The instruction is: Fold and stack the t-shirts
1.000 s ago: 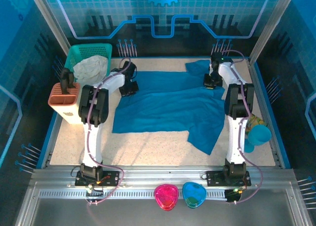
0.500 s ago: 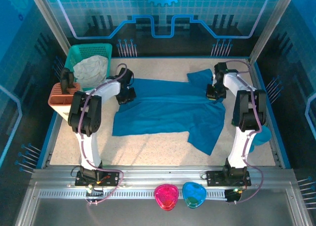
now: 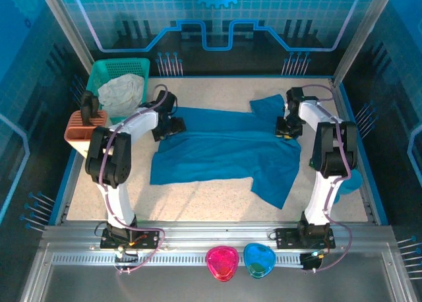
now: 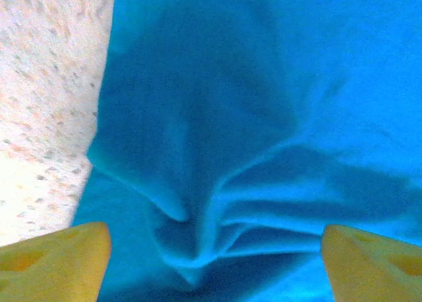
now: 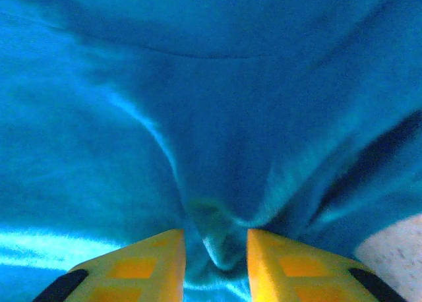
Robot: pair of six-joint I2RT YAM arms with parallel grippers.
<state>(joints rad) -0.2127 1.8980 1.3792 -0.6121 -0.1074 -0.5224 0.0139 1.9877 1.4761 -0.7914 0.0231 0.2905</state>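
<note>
TEXT: none legible | LABELS/BRANDS: none legible | NUMBERS/SIGNS: none legible | SURFACES CHECKED: shirt (image 3: 224,140), basket (image 3: 120,66), desk (image 3: 211,193), back panel (image 3: 211,22)

The left arm (image 3: 119,200) and right arm (image 3: 320,196) are white with black joints and thin looping cables (image 3: 347,235); the fingers (image 4: 56,262) are yellow.

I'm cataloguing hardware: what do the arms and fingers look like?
The left arm and right arm have white links, black joints and thin purplish cables looping alongside. The left gripper's fingers are yellow; the right gripper's fingers are yellow with black patches.
</note>
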